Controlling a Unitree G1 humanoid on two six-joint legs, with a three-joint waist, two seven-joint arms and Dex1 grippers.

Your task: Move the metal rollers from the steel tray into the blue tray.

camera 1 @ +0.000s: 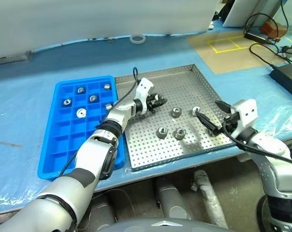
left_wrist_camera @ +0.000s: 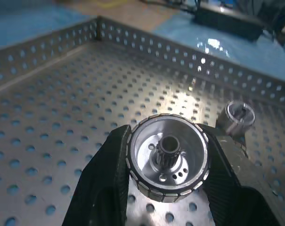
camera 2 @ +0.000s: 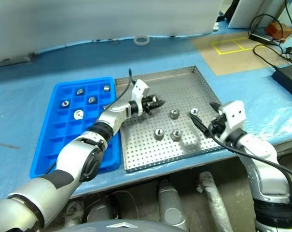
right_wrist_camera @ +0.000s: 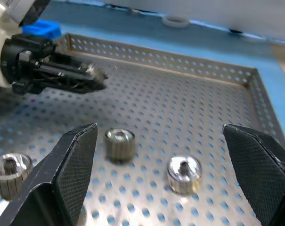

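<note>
Clearly, our largest item is the steel tray (camera 1: 150,150), a square perforated sheet with a raised rim, lying on the blue-covered surface (camera 1: 25,96). Touching its left edge sits the narrower blue tray (camera 1: 51,145), a grid of square compartments, several of which hold rollers. Our left pincer (camera 1: 159,101) hovers over the steel tray, clenched on one roller (left_wrist_camera: 168,162): a short silvery cylinder with a ribbed outer band and a toothed hub at its centre. Our right pincer (camera 1: 209,116) stands released, fingers wide, near the tray's right side. Four loose metal rollers (camera 1: 176,112) rest on the perforated floor between the two pincers.
</note>
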